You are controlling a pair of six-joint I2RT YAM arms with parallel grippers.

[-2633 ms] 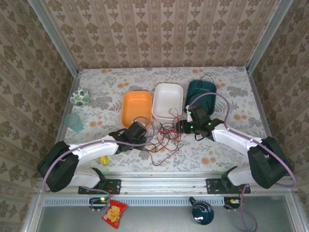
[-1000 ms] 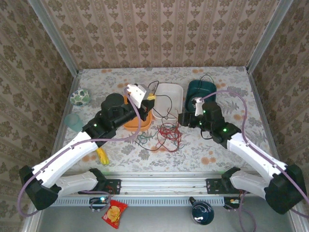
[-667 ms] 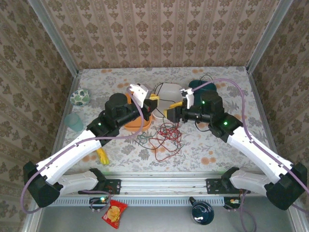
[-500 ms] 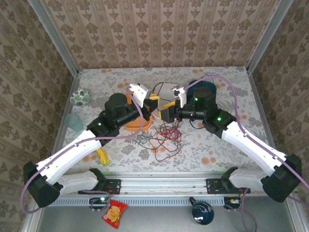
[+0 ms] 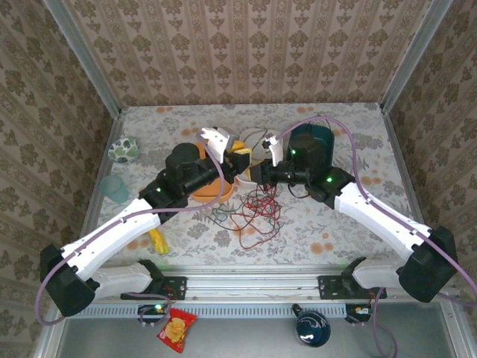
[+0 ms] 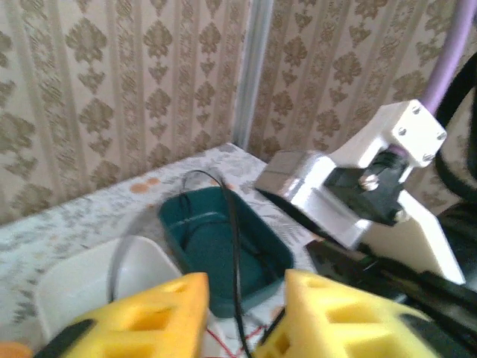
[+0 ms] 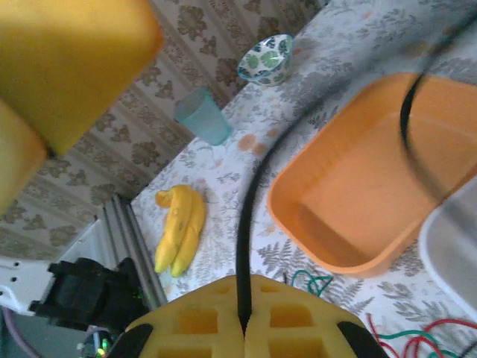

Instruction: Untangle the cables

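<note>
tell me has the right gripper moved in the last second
Yes: the right gripper has shifted left across the table, away from the teal tub.

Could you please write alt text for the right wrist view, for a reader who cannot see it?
The right tool is shut on a black cable that runs up past an orange tray. On the floral table beyond lie bananas, a teal cup and a patterned bowl; a red cable and a green cable show at lower right.
</note>
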